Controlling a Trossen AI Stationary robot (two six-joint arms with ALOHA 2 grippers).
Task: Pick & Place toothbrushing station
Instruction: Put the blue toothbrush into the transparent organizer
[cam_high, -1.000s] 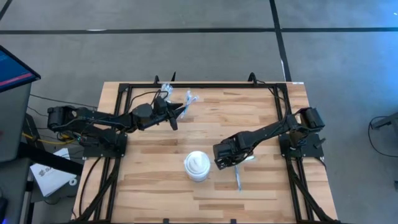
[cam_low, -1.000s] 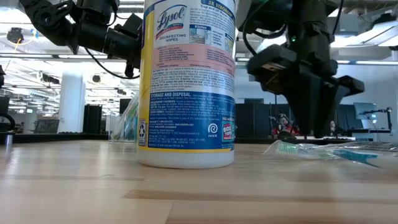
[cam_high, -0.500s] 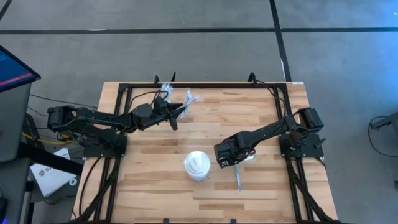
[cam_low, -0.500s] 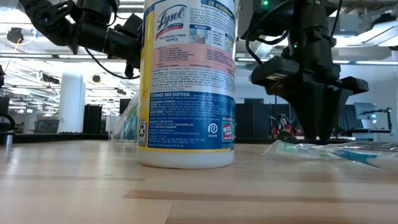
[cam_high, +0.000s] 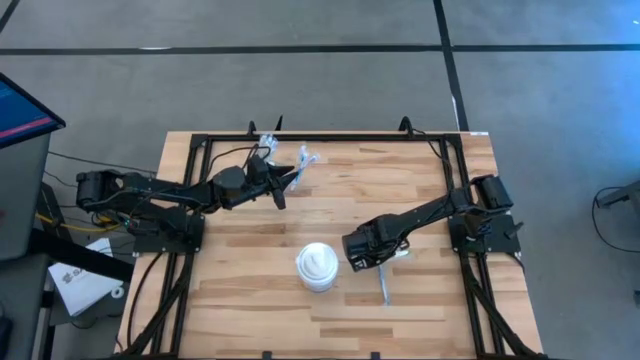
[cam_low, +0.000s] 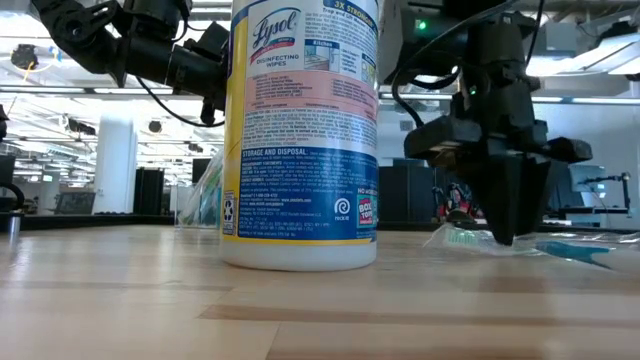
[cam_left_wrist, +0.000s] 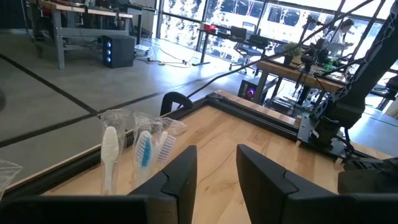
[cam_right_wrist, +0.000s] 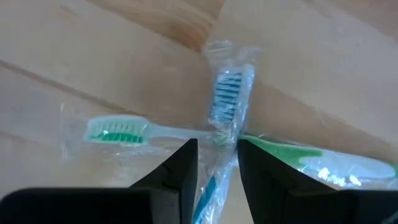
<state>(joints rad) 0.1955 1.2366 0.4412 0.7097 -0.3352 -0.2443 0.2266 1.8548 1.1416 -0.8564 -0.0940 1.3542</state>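
Two wrapped toothbrushes (cam_high: 385, 283) lie on the table right of centre: a blue one (cam_right_wrist: 225, 102) and a green one (cam_right_wrist: 118, 132). My right gripper (cam_right_wrist: 217, 155) points down over them, open, one finger on each side of the blue one's neck; in the low view its tips (cam_low: 506, 238) reach wrapper height. At the far left, wrapped toothbrushes (cam_left_wrist: 138, 148) stand upright in a clear cup (cam_high: 305, 158), with a second clear cup (cam_high: 268, 140) beside it. My left gripper (cam_left_wrist: 216, 165) hovers just short of them, open and empty. My right gripper comes from above, pointing down, its fingers (cam_right_wrist: 180, 171) across the blue toothbrush's wrapped neck (cam_right_wrist: 219, 144). The toothbrush lies flat on the table. I cannot tell whether the fingers touch the wrapper.
A tall white Lysol wipes tub (cam_high: 318, 266) stands just left of my right gripper and fills the middle of the low view (cam_low: 300, 130). A black frame (cam_high: 330, 137) runs round the table's edge.
My right gripper has gone down onto the wrapped toothbrushes on the table, from just above them to their height. The toothbrushes have not moved.
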